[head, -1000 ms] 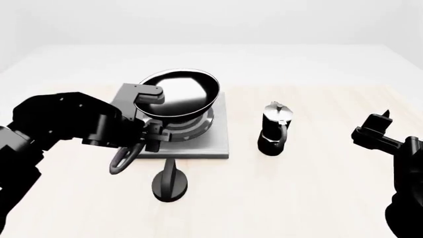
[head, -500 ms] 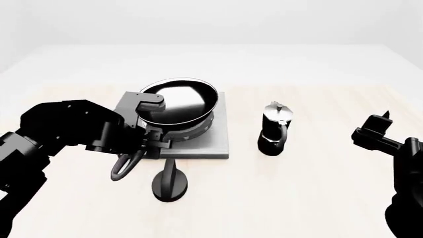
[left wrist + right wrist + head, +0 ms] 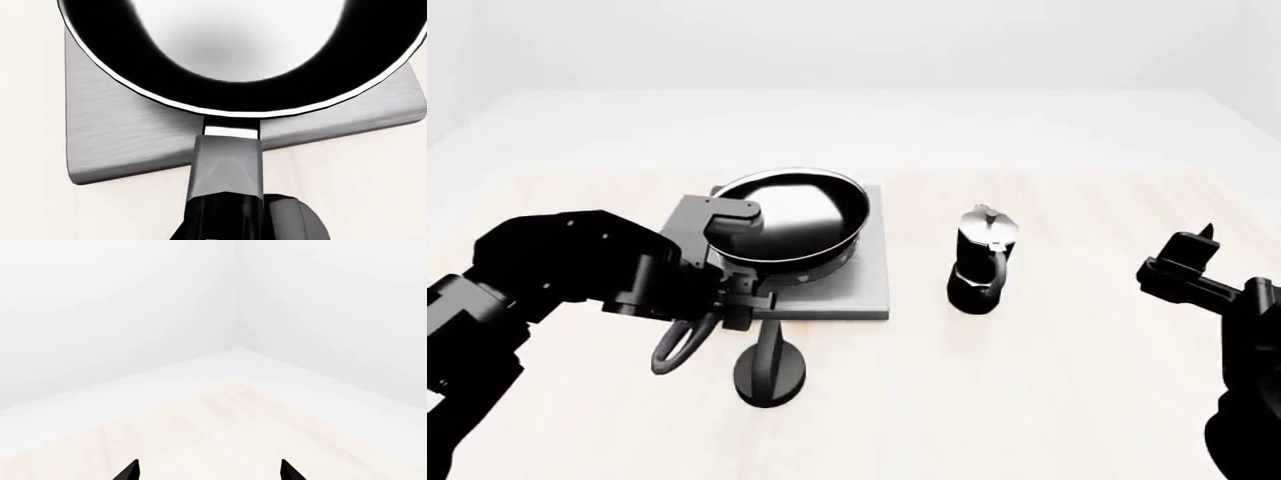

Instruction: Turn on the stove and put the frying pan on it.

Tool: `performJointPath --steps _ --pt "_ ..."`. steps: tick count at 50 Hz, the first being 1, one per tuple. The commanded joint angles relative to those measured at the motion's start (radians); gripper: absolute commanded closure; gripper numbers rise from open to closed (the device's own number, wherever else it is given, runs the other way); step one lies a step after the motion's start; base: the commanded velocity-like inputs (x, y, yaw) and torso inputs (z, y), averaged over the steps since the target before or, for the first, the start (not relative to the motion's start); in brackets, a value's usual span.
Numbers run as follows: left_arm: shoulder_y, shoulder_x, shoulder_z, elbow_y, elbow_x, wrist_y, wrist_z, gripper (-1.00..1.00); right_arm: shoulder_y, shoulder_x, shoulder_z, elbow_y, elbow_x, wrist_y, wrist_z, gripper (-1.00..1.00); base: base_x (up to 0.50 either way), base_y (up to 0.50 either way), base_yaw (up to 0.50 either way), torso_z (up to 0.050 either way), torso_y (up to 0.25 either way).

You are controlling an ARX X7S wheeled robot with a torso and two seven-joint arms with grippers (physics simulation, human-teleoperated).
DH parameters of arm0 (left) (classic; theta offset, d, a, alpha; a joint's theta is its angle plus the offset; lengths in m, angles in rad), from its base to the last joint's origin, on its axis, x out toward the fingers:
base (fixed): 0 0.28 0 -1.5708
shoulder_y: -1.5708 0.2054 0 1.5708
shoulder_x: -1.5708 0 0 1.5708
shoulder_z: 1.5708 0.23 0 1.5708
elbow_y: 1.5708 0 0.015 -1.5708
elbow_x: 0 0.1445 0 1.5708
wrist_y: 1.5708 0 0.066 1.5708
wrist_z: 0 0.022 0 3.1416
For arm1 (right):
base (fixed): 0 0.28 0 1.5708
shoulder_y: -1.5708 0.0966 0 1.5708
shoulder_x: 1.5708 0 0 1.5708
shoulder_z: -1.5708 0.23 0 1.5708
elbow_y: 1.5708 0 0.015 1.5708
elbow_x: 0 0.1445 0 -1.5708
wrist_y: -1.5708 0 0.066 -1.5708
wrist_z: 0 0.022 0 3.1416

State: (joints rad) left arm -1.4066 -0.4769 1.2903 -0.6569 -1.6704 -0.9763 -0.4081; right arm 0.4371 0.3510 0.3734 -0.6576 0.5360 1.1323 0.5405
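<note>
The frying pan is sitting over the ring burner of the stove, near the middle of the tabletop. Nothing is showing inside the pan; its shiny inside is only giving back pale light. It is looking a little tilted in the head view. Its long handle is pointing toward the near left, past the stove's near edge, and the loop end is hanging out over the tabletop.

The left gripper is closing its fingers around the handle, just beside the pan's rim. In the left wrist view the handle is running straight down from the pan bowl over the grey slab.

A small black knob is standing on the tabletop just near the stove's near edge. A black moka pot is standing upright to the right of the stove, apart from it.

The right gripper is hanging far to the right, touching nothing. In the right wrist view its two fingers are showing spread wide apart with only bare tabletop between them.
</note>
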Motion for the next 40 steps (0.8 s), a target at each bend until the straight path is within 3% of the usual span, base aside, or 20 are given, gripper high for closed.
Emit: performJointPath --steps 1,2,3,24,28,32,40 --pt "-0.024 0.012 -0.031 -0.022 0.048 0.008 0.033 1.0 -0.001 0.001 -0.001 0.0 0.004 -0.002 0.003 -1.0 0.0 0.0 0.0 0.0 0.01" --pt "-0.024 0.013 -0.03 -0.024 0.05 0.009 0.034 1.0 -0.002 0.001 0.0 0.0 0.005 -0.003 0.003 -1.0 0.0 0.0 0.0 0.0 0.0" --pt "-0.023 0.014 -0.029 -0.026 0.051 0.007 0.037 -1.0 -0.004 0.002 0.0 0.0 0.005 -0.004 0.002 -1.0 0.0 0.0 0.0 0.0 0.0" --pt "-0.07 -0.001 -0.032 0.0 0.05 -0.019 0.037 -1.0 0.004 0.007 -0.001 0.0 0.013 -0.001 0.01 -1.0 0.0 0.0 0.0 0.0 0.0" --pt "-0.138 -0.023 -0.042 0.032 0.027 -0.075 0.046 -1.0 0.009 0.009 -0.002 0.002 0.015 0.001 0.012 -1.0 0.0 0.0 0.0 0.0 0.0" --pt "-0.247 -0.028 -0.009 0.039 0.065 -0.156 0.144 -1.0 0.009 0.009 -0.008 0.008 0.013 -0.004 0.013 -1.0 0.0 0.0 0.0 0.0 0.0" --pt "-0.477 -0.115 -0.09 0.166 -0.093 -0.333 0.104 -1.0 0.008 0.008 -0.014 0.002 0.015 -0.001 0.018 -1.0 0.0 0.0 0.0 0.0 0.0"
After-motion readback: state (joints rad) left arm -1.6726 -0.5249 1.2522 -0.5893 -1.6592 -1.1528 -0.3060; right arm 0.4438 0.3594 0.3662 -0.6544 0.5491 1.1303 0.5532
